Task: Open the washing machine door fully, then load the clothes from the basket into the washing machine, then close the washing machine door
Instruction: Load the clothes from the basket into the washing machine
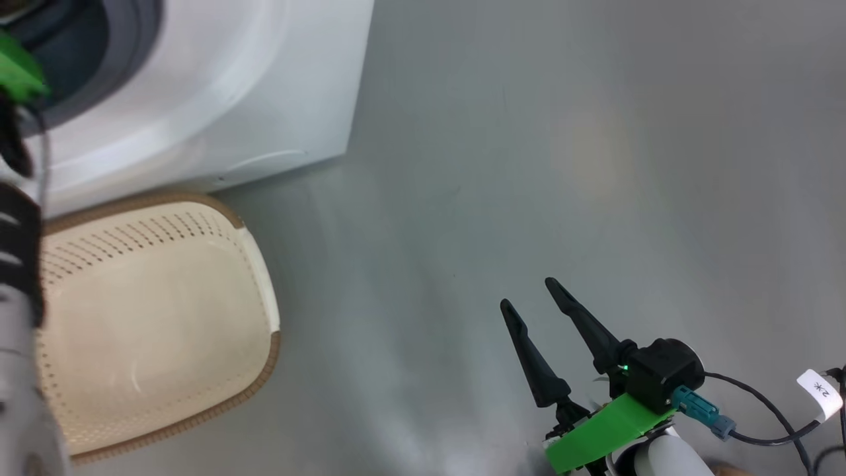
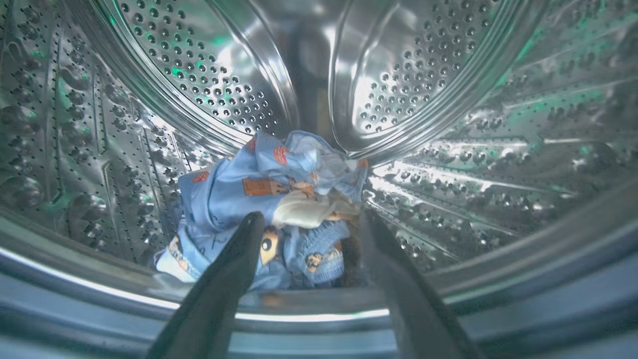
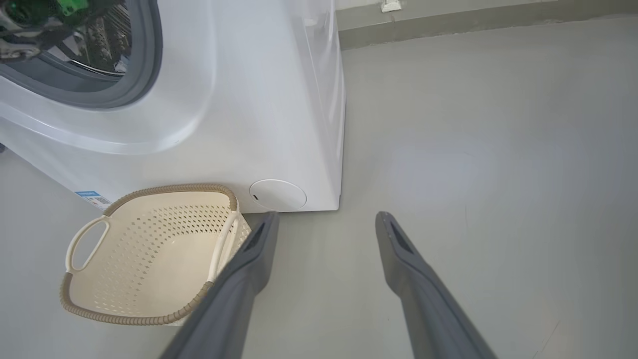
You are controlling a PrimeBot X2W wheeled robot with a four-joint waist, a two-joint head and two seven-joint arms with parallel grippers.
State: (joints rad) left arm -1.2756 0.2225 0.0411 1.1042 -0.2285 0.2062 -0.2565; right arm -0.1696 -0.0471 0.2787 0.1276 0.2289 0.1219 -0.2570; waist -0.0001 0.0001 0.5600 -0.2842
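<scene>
The clothes (image 2: 271,199), a light blue bundle with orange and cream prints, lie on the floor of the steel drum (image 2: 209,65). My left gripper (image 2: 311,215) is open just inside the drum mouth. Its two fingers straddle the near side of the bundle and hold nothing. The white washing machine (image 1: 218,86) stands at the upper left of the head view, and my left arm (image 1: 16,264) reaches into its opening. Below it sits the cream basket (image 1: 258,264), also seen as the basket (image 3: 149,319), with nothing inside. My right gripper (image 1: 525,294) hangs open over the floor. The washing machine door is out of view.
Grey floor (image 1: 562,165) stretches to the right of the machine. The grey gasket (image 3: 149,75) rings the drum opening. A round white cover (image 3: 277,194) sits low on the machine front beside the basket. A wall base (image 3: 473,20) runs along the back.
</scene>
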